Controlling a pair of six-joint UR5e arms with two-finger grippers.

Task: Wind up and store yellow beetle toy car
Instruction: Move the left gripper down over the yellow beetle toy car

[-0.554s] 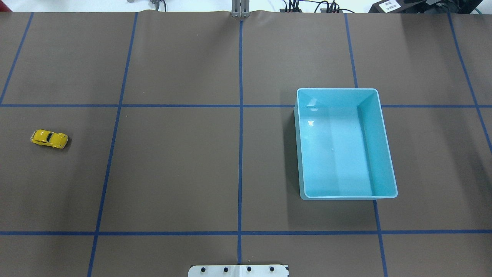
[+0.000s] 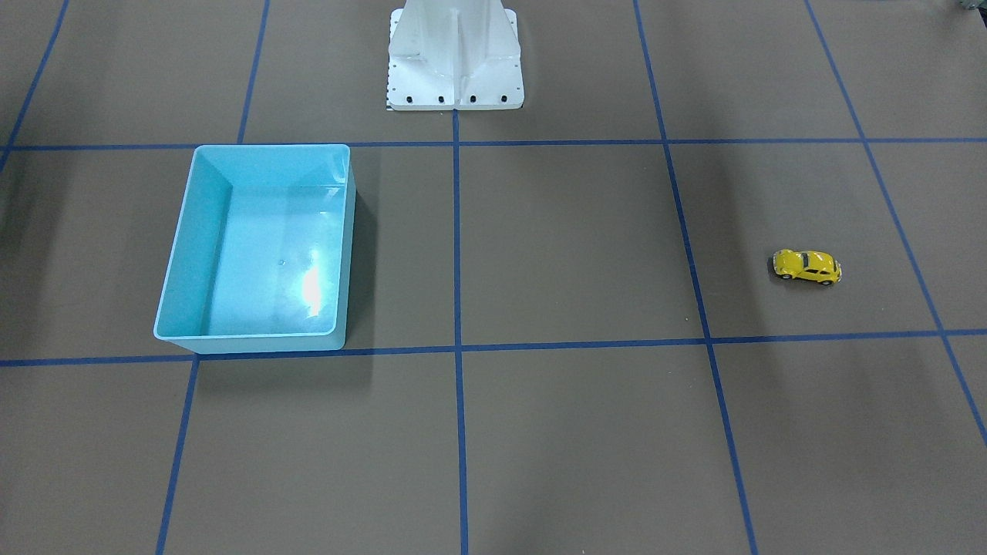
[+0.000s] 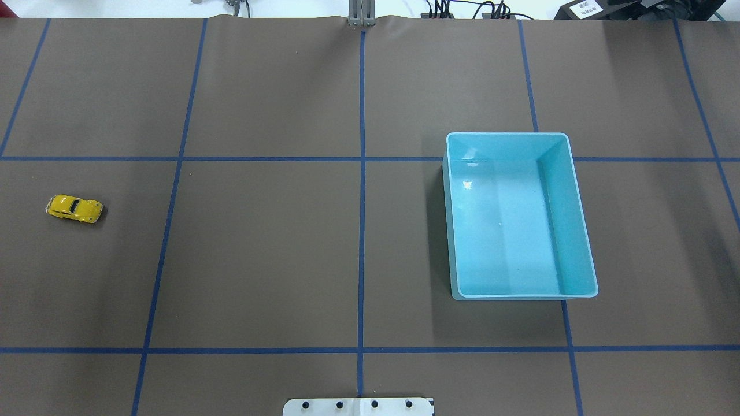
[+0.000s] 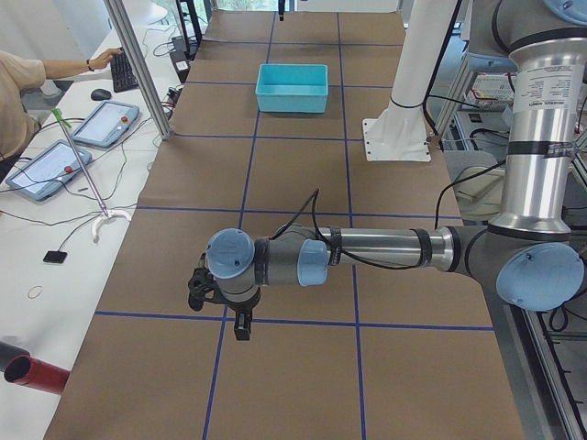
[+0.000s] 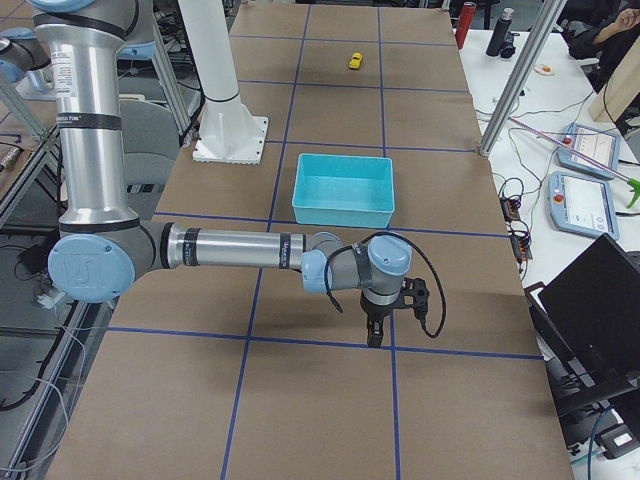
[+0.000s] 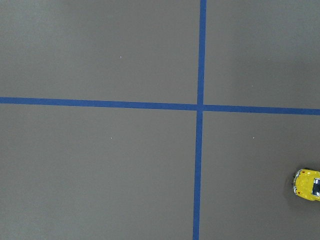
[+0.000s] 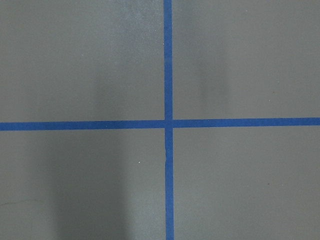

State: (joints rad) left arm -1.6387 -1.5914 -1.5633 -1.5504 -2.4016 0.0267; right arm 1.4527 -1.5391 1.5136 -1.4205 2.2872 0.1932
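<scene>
The yellow beetle toy car stands on its wheels on the brown table mat, far on my left side. It also shows in the front-facing view, far off in the exterior right view, and at the right edge of the left wrist view. The light blue bin is empty on my right side. My left gripper hangs above the mat and shows only in the exterior left view. My right gripper shows in the exterior right view and at the top edge of the exterior left view. I cannot tell whether either is open or shut.
The white robot pedestal stands at the table's middle near edge. Blue tape lines grid the mat. A side table with tablets and a person lies beyond the far edge. A laptop sits there too.
</scene>
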